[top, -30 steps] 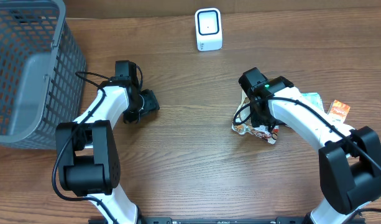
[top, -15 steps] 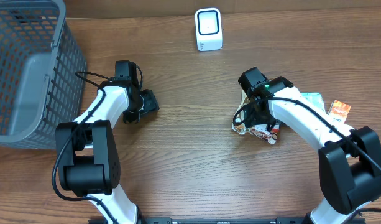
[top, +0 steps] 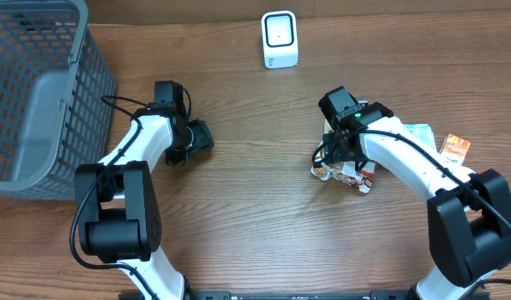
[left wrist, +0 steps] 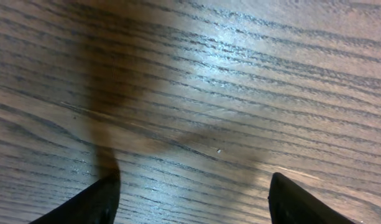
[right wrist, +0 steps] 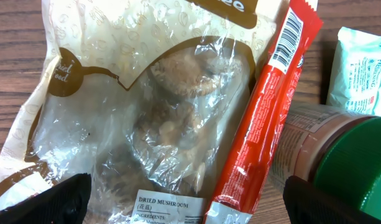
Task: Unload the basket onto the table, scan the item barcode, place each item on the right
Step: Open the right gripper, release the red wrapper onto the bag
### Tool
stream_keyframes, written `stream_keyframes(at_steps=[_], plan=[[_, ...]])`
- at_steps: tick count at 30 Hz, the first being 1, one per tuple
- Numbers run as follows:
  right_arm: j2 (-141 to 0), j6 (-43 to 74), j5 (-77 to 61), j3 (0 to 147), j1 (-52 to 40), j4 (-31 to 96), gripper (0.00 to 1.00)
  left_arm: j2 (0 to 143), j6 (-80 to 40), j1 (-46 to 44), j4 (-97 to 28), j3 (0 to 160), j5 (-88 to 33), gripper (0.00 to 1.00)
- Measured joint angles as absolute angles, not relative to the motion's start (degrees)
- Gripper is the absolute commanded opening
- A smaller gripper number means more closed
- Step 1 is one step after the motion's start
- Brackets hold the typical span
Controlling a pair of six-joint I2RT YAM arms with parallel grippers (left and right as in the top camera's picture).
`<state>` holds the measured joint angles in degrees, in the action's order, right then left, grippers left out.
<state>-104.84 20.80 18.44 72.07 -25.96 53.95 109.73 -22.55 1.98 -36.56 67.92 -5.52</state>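
Dried mushroom bag (right wrist: 159,124) lies flat on tabletop (top: 255,217), centre-right of overhead frame. We note right gripper (right wrist: 187,196) released, spread above it; left gripper (left wrist: 193,196) released over wood, centre-left.

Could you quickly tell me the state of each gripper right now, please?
Left gripper: open, empty.
Right gripper: open above the dried mushroom bag, empty.
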Motion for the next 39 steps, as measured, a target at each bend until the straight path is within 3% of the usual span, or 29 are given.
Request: stream_keyframes(at_steps=[7,29,39], plan=[[-104.8,20.8,18.4,72.1,-26.0,53.9,1.0,109.7,-22.5,2.0,-36.0,68.1,-5.3,0.99],[-104.2,20.8,18.4,72.0,-26.0,53.8,1.0,109.7,-22.4,2.0,-35.9,68.2,-4.4,1.0],[-90.7,20.8,18.4,71.9,-26.0,53.8,1.0,109.7,-22.4,2.0,-35.9,68.2,-4.4,1.0]])
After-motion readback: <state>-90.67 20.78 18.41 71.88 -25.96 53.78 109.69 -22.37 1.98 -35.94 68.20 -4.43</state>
